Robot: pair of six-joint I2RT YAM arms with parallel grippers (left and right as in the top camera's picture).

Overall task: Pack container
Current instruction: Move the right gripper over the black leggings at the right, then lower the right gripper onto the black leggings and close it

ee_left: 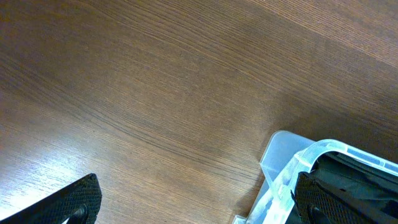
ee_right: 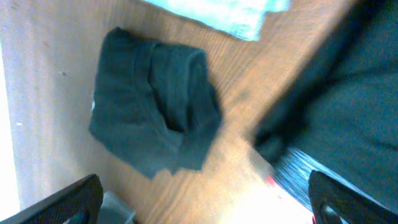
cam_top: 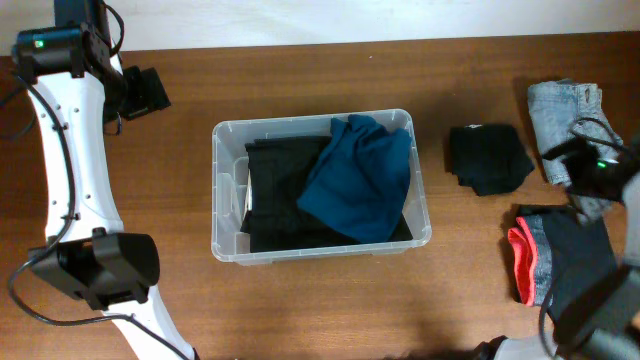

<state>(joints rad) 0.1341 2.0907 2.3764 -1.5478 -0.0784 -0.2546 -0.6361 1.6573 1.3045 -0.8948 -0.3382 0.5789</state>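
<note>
The clear plastic container [cam_top: 216, 190] stands mid-table. It holds a black garment [cam_top: 275, 195] with a blue garment [cam_top: 360, 180] lying over its right side. My left gripper [cam_top: 148, 92] is open and empty at the far left, above bare wood. In the left wrist view [ee_left: 193, 202] a corner of the container [ee_left: 289, 171] shows near the right finger. My right gripper [cam_top: 566, 160] is open and empty over the clothes on the right. The right wrist view [ee_right: 202, 205] is blurred and looks onto a folded black garment [ee_right: 152, 106].
Right of the container lie a folded black garment [cam_top: 488, 158], light blue jeans [cam_top: 563, 108] and a dark piece with a red edge [cam_top: 530, 262]. The jeans [ee_right: 217, 12] and a dark cloth [ee_right: 354, 106] show in the right wrist view. The left arm's base [cam_top: 100, 270] stands front left.
</note>
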